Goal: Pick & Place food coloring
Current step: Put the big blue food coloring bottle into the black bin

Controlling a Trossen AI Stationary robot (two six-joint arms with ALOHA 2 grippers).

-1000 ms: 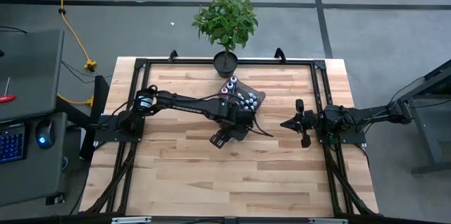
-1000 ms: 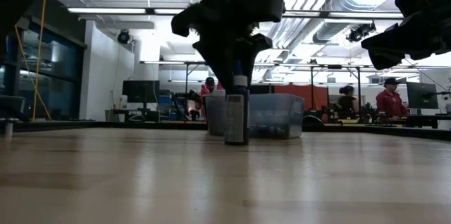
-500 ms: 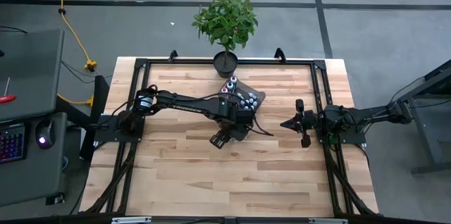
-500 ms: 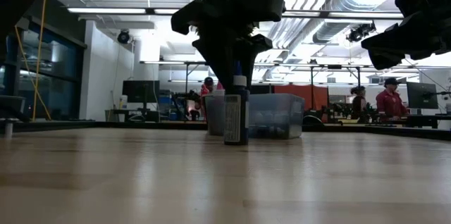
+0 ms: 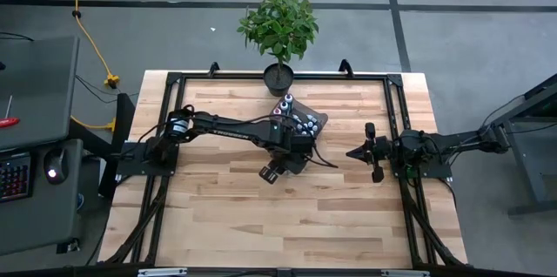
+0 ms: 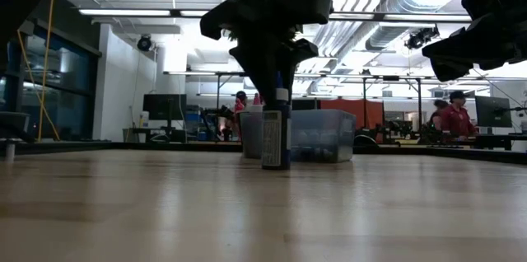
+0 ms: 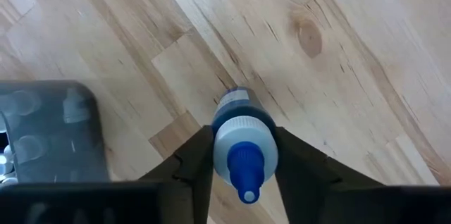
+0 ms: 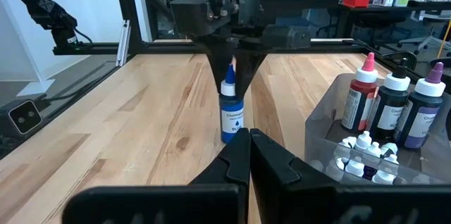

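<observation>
A: Standing upright on the surface, the blue food coloring bottle [image 7: 241, 143] sits between the left end effector [image 7: 239, 155] fingers, which flank its shoulder; contact unconfirmed.
B: Probably light, rigid, tippy; grip below cap.

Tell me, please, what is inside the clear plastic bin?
In the clear bin, food coloring bottles stand upright above small white-capped ones. Its frosted wall hides their lower parts.
</observation>
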